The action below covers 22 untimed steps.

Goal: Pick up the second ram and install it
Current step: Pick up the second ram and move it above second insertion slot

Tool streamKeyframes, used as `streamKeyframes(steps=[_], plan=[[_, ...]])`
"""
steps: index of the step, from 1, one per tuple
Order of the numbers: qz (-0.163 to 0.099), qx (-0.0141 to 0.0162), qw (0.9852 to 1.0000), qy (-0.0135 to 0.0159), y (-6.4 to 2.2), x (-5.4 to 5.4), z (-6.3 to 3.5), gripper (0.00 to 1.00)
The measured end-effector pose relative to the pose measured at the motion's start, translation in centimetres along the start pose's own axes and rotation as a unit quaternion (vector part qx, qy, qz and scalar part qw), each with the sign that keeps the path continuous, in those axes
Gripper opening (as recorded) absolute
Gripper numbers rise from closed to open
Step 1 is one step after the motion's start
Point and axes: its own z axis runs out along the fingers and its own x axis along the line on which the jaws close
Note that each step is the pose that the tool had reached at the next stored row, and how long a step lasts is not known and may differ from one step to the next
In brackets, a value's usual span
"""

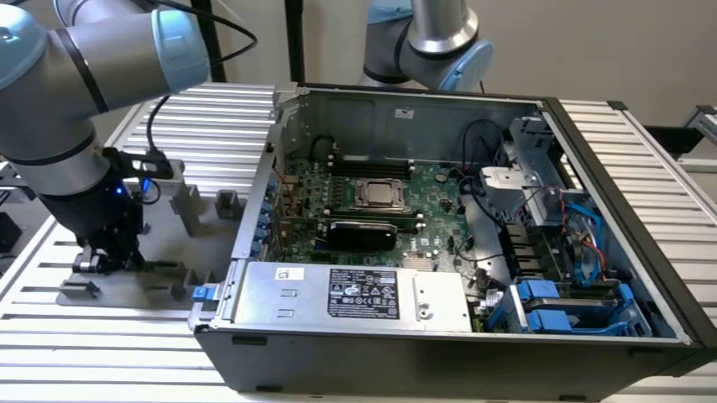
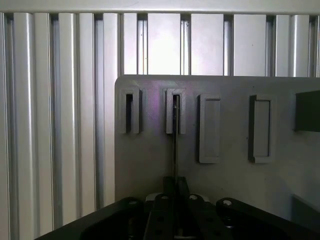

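The second ram (image 2: 174, 150) shows edge-on in the wrist view as a thin dark strip. It stands upright, one end in a slotted grey block (image 2: 175, 111) of the fixture plate (image 2: 230, 180). My gripper (image 2: 175, 187) sits low over that plate, its fingers (image 2: 183, 186) closed against the strip's two faces. In the exterior view my gripper (image 1: 107, 259) reaches down onto the fixture plate (image 1: 168, 281), at the exterior view's left of the open computer case (image 1: 336, 353). The motherboard (image 1: 431, 206) lies inside the case.
Several grey slotted blocks (image 2: 209, 129) rise from the fixture plate around the gripper. The ribbed aluminium table (image 1: 123, 353) carries the plate and the case. Cables, a power supply (image 1: 358, 294) and blue drive bays (image 1: 572, 306) crowd the case. Another arm's base (image 1: 431, 42) stands behind it.
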Motion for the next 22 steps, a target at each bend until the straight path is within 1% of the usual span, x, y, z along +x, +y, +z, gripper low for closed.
streamKeyframes(steps=[2, 4, 8, 10, 22], plan=[[0.0, 0.0001, 1.0, 0.0, 0.0, 0.0, -0.01, 0.0], [0.0, -0.0001, 1.0, 0.0001, 0.02, 0.0, -0.23, 0.0], [0.0, 0.0, 1.0, 0.0, 0.04, 0.0, -1.29, 0.0], [0.0, 0.0, 1.0, 0.0, 0.07, 0.0, -2.05, 0.0], [0.0, 0.0, 1.0, 0.0001, 0.14, -0.1, -7.49, 0.0]])
